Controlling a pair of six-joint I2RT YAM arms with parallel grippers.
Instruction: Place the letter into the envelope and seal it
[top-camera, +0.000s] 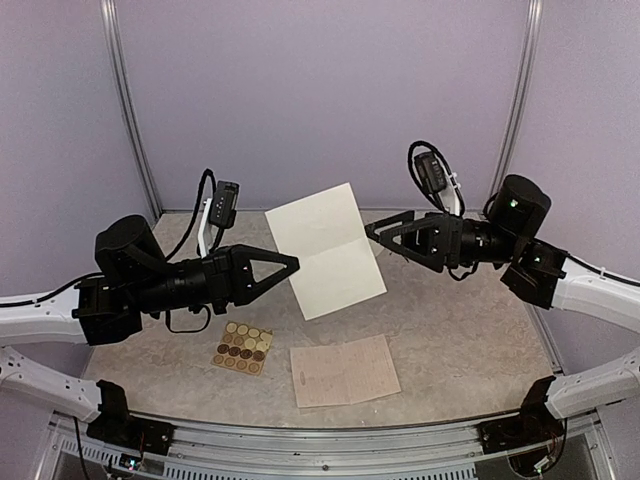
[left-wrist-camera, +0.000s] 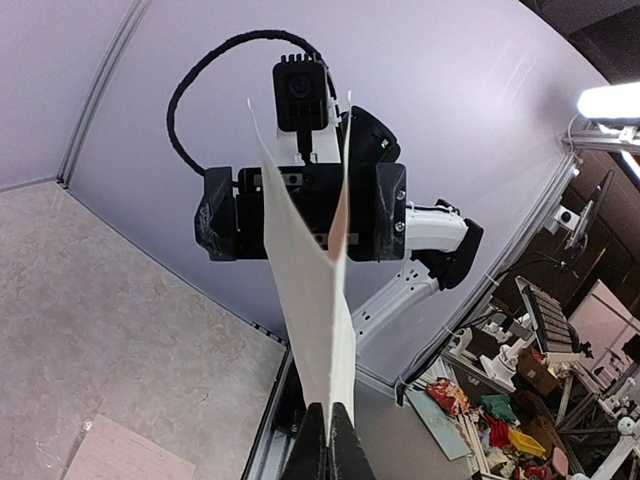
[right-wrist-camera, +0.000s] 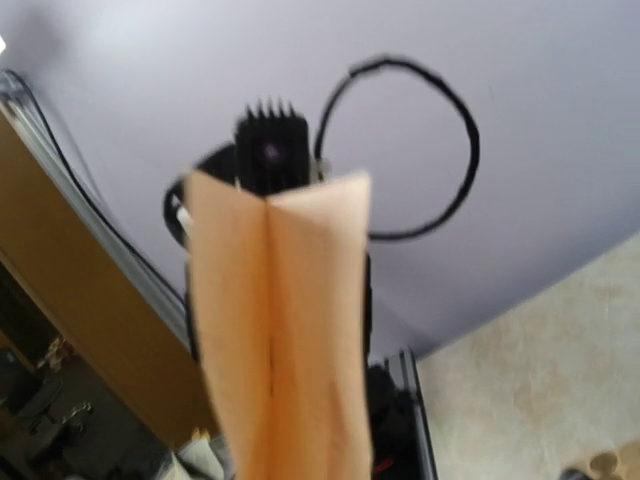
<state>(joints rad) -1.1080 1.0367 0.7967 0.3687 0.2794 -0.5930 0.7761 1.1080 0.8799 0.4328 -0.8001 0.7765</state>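
Observation:
The cream envelope (top-camera: 325, 250) hangs in the air above the table's middle, a rectangle with a crease across its middle. My left gripper (top-camera: 296, 264) is shut on its left edge; in the left wrist view the fingertips (left-wrist-camera: 318, 450) pinch the envelope's (left-wrist-camera: 310, 300) near edge. My right gripper (top-camera: 369, 231) is open at its right edge. In the blurred right wrist view the envelope (right-wrist-camera: 280, 320) fills the centre and hides the fingers. The letter, a pinkish handwritten sheet (top-camera: 345, 372), lies flat on the table near the front, below the envelope. It also shows in the left wrist view (left-wrist-camera: 125, 455).
A tan card of round stickers (top-camera: 243, 347) lies on the table left of the letter, under my left arm. Pale purple walls close the back and sides. A metal rail (top-camera: 330, 440) runs along the near table edge.

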